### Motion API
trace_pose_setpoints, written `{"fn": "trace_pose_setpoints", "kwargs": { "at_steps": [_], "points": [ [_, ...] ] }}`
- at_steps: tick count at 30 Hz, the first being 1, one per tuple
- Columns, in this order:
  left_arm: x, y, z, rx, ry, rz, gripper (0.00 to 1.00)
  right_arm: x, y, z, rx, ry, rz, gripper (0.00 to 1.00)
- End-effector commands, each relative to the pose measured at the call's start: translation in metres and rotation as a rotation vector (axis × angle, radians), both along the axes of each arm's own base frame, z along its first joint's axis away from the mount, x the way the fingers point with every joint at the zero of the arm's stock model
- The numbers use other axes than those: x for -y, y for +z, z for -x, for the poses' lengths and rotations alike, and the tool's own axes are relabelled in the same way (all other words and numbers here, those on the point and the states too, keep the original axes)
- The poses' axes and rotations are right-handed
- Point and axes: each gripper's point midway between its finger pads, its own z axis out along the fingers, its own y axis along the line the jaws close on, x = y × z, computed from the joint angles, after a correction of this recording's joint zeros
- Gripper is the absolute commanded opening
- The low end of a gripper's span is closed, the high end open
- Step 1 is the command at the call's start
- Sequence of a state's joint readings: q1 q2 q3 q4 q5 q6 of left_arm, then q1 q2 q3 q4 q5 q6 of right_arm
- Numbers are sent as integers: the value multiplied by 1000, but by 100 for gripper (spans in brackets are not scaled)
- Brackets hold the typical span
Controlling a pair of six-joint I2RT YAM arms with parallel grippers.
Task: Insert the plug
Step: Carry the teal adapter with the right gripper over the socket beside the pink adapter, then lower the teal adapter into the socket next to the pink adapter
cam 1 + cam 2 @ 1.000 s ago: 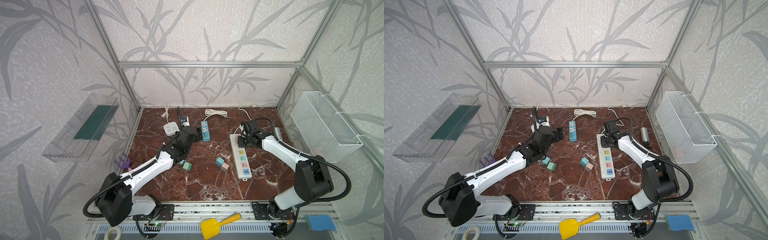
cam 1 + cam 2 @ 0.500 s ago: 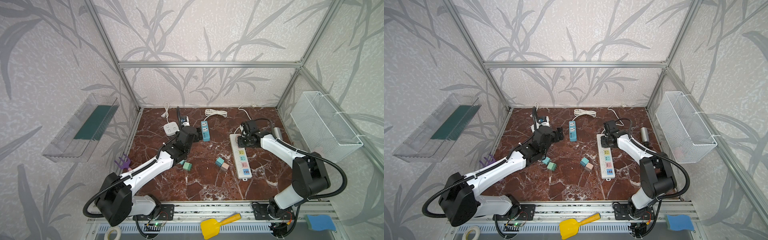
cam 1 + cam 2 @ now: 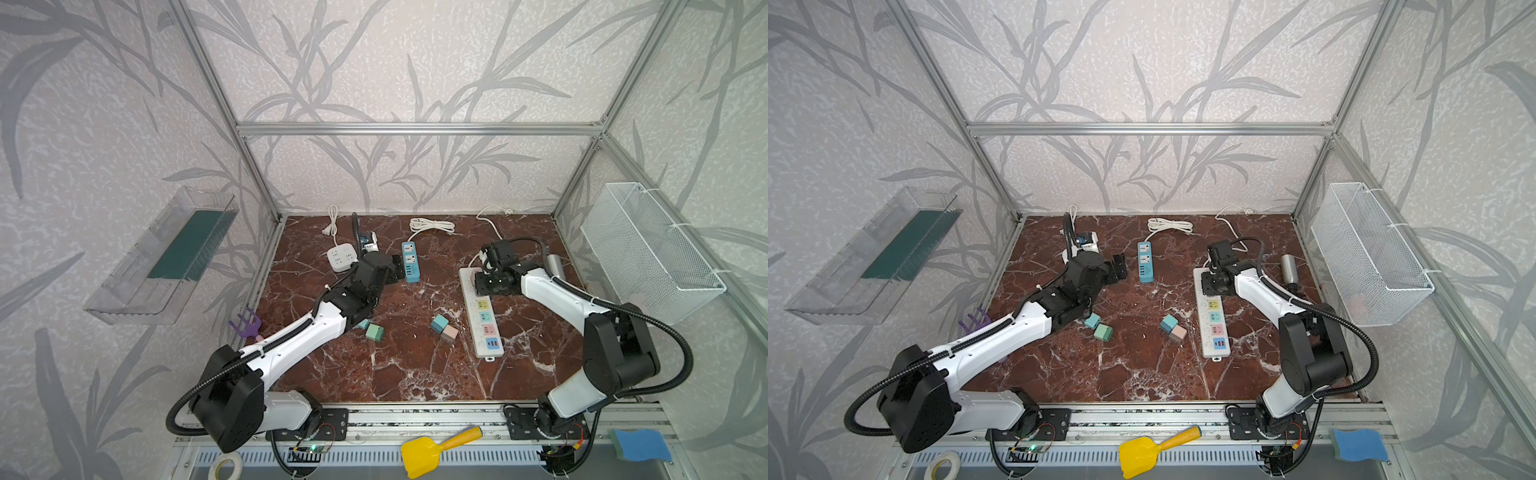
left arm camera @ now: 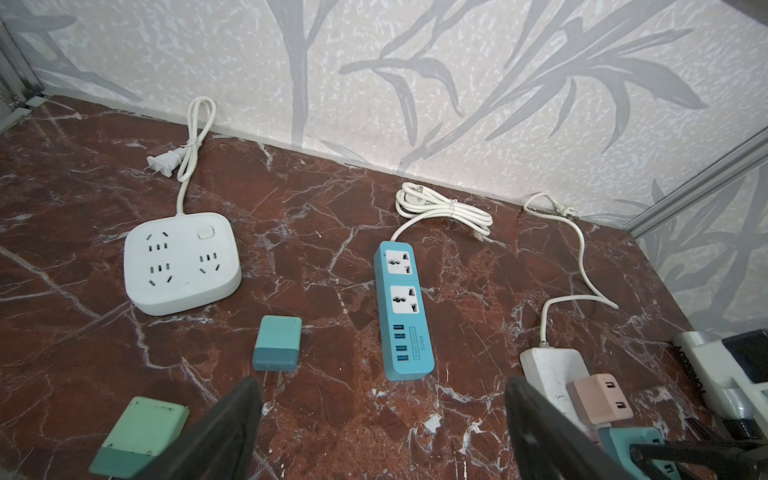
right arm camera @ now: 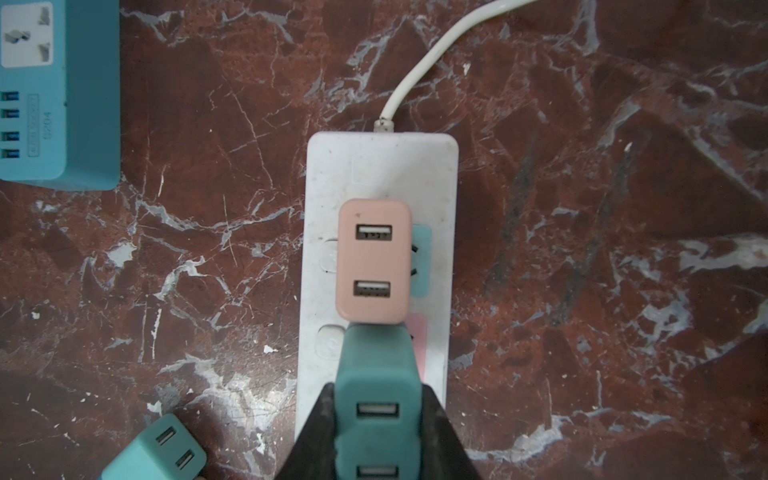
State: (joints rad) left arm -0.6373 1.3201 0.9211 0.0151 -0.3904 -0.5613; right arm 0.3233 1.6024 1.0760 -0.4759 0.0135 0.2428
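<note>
Table: a red-brown marble top [image 3: 415, 374] carries everything, seen in both top views.
Left arm: the left arm [image 3: 299, 336] reaches toward the back, and its wrist is just beside the blue power strip [image 3: 410, 262].
Right arm: the right arm [image 3: 557, 295] bends in over the far end of the white power strip [image 3: 484, 328].
White power strip: it lies lengthwise on the right half of the table, with its cord running to the back wall.
Square socket block: a white socket block [image 3: 341, 259] sits at the back left, near the blue strip.
Left gripper: the left gripper [image 4: 382, 432] is released, jaws spread wide and holding nothing.
Right gripper: the right gripper [image 5: 376, 436] is clenched on the teal plug [image 5: 374, 374], one finger on each side.
Teal plug: it stands over the white strip's pink-marked socket, against the pink adapter [image 5: 374, 259]. Whether its prongs are in cannot be told.
Pink adapter: it sits upright on the strip's teal-marked socket, USB ports facing up.
Loose adapters: a green one [image 3: 375, 332] lies by the left forearm. A teal one [image 3: 439, 323] and a pink one [image 3: 449, 333] touch each other mid-table, near the white strip.
</note>
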Motion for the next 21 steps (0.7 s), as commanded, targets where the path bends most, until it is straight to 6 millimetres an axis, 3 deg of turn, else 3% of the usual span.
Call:
{"fn": "trace_pose_setpoints", "kwargs": {
  "at_steps": [1,21],
  "points": [
    [-2,10,-3,13,21,34,91,2,-10,8,-42,-5,5,0],
    [-3,9,-4,10,22,45,91,12,-35,12,-93,-26,69,0]
  ]
}}
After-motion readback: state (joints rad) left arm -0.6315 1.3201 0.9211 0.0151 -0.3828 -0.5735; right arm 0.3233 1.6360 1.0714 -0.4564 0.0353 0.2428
